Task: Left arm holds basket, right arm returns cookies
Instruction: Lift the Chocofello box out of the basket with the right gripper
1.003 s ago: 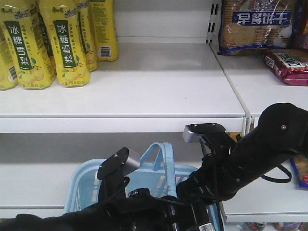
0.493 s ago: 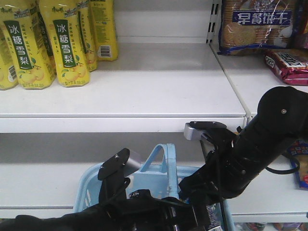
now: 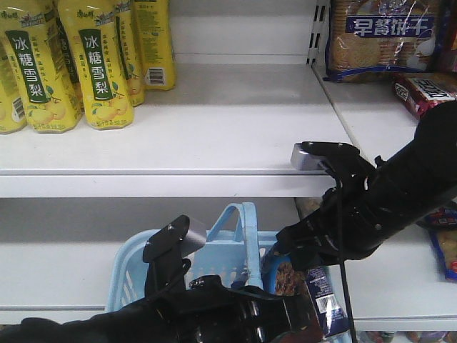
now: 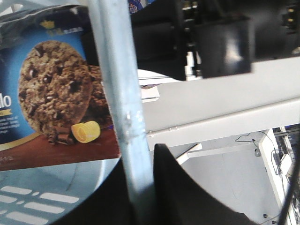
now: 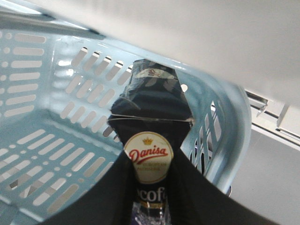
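Observation:
The light blue basket (image 3: 214, 259) hangs before the lower shelf. My left gripper (image 4: 140, 157) is shut on one arched handle (image 4: 117, 79), which runs up between its black fingers. My left arm (image 3: 175, 243) lies low in the front view. My right arm (image 3: 400, 193) reaches down from the right. Its gripper (image 5: 150, 164) is shut on the cookies (image 5: 149, 152), a dark box with a round white logo, held upright over the basket (image 5: 56, 93). The cookies (image 3: 314, 293) show at the basket's right rim, barcode end down. In the left wrist view the cookies (image 4: 51, 93) stand behind the handle.
Yellow drink bottles (image 3: 93, 64) stand on the upper white shelf (image 3: 235, 128) at the left. A clear biscuit bag (image 3: 385, 36) and a red packet (image 3: 425, 89) lie on the right-hand shelf. Another packet (image 3: 446, 250) lies on the lower shelf at right.
My right arm has risen and swung to the right, and the cookies now show at the basket's right rim. The left arm and basket have shifted only slightly.

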